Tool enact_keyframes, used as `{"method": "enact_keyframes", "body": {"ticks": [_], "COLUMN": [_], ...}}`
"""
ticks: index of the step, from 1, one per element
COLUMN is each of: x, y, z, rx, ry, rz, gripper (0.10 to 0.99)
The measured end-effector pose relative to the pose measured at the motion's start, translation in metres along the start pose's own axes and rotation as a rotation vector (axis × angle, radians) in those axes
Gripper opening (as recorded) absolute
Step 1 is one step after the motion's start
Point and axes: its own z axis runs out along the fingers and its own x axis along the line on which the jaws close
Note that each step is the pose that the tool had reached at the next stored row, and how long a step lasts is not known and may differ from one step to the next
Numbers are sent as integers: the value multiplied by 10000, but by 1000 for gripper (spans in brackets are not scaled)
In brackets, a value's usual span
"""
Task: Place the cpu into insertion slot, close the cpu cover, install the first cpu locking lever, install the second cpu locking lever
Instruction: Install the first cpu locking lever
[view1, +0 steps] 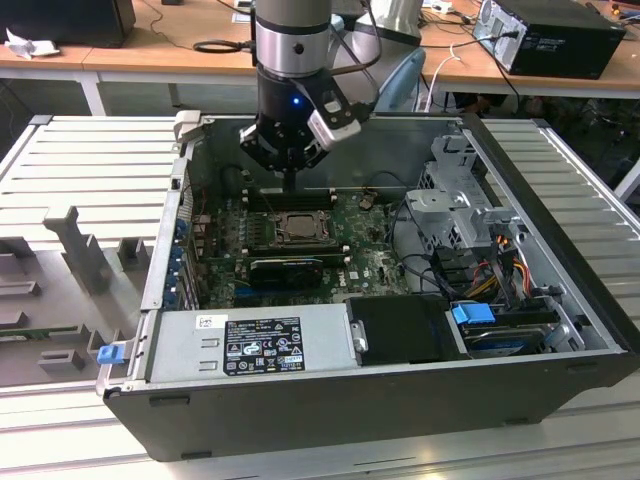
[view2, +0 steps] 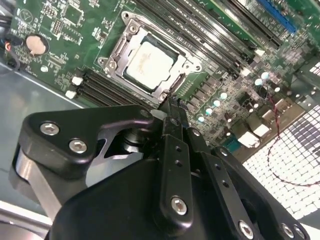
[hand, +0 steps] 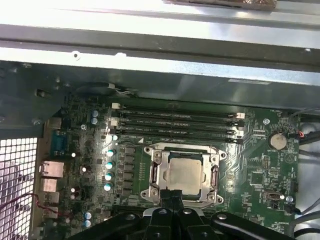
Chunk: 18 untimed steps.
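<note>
Near insertion slot, closed gripper, cpu under cpu cover, labelled power supply

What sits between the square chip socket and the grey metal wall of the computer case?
In the first wrist view, long black memory slots lie side by side between the insertion slot and the case wall.

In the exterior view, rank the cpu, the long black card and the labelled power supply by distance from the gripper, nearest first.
1. cpu: right beside the gripper, just camera-side of it.
2. long black card: one row further toward the camera.
3. labelled power supply: closest to the camera, farthest from the gripper.
</note>
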Motion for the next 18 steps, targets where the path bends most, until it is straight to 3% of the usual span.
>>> {"method": "enact_keyframes", "body": {"ticks": [2,8,18], "x": [24,213,310], "y": [-1,9,23], "z": [44,74,106], "rx": [0,4,4], "ry": [-4,-72,-71], "rz": [50,48,47], "gripper": [106,106,106]}}
